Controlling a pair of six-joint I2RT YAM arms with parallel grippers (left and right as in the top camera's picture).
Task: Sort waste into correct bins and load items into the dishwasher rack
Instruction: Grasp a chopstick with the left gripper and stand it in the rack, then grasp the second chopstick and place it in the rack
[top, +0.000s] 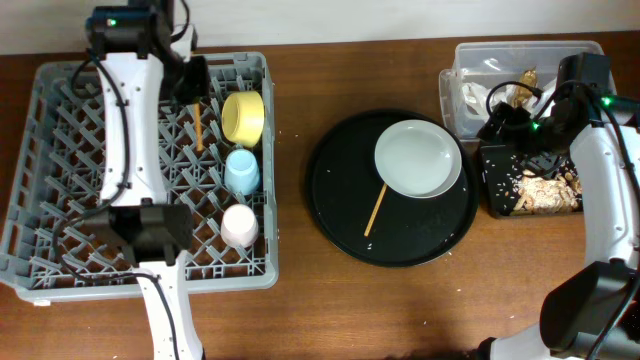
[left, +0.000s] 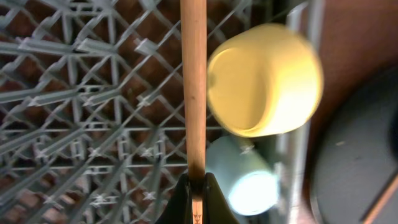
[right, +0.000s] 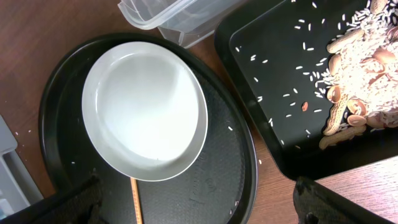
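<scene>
My left gripper (left: 196, 186) is shut on a wooden chopstick (left: 193, 87), held over the grey dishwasher rack (top: 60, 180) beside the yellow bowl (top: 243, 116), the light-blue cup (top: 242, 170) and the pink cup (top: 239, 224). The held chopstick also shows overhead (top: 198, 125). My right gripper (right: 193, 205) is open and empty beside the round black tray (top: 340, 220), which holds the pale plate-bowl (top: 418, 157) and the second chopstick (top: 375, 210). The clear tub (top: 470, 70) holds white tissue and a wrapper (top: 520, 85). The black tray (right: 273, 124) holds beige food scraps (right: 360, 74).
The round tray sits at mid-table on brown wood. The clear tub and the black tray stand side by side at the right edge. Loose grains are scattered in the black tray and on the round tray.
</scene>
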